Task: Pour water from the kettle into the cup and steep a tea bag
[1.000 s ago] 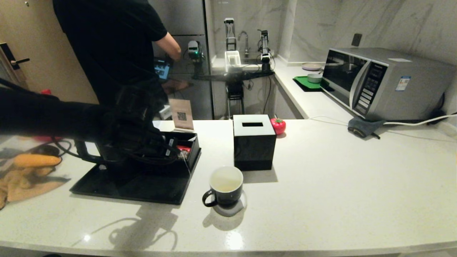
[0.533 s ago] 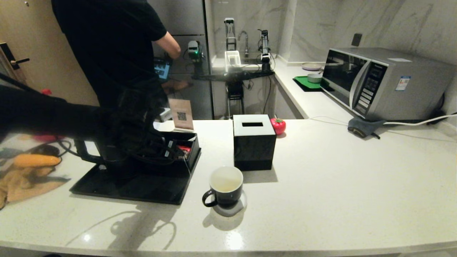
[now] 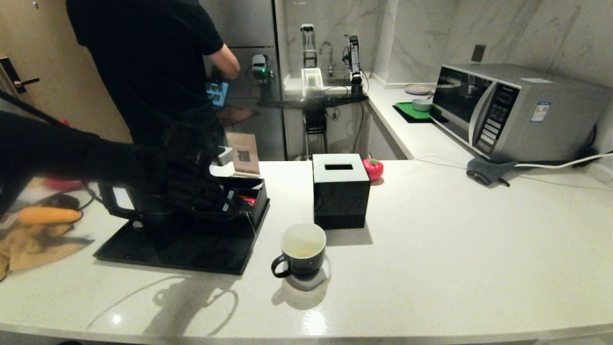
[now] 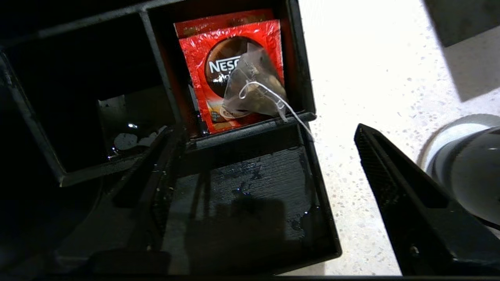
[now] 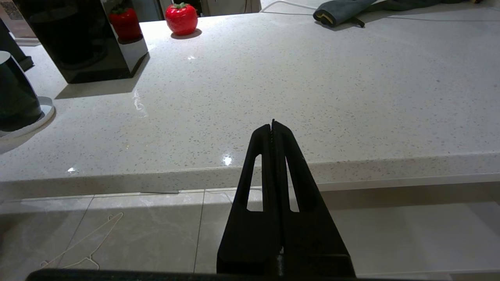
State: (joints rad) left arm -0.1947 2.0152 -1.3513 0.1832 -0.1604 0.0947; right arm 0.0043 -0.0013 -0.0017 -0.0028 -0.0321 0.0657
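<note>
the tea bag [image 4: 252, 89] leans on a red packet [image 4: 211, 78] in the black tray's [image 4: 316, 218] end compartment; its string hangs over the wall; the left gripper [image 4: 269, 203] hovers above, fingers wide apart, empty; the cup [image 3: 302, 249] sits on the worktop [image 3: 455, 249] nearby; right gripper [image 5: 273, 127] fingers together off the worktop's edge.

Your left arm [image 3: 72, 153] is matte black and bulky, with black cables looped around its wrist. Your right gripper [image 5: 273, 128] has 2 black tapered fingers, each with a long slot and ribbed inner faces.
</note>
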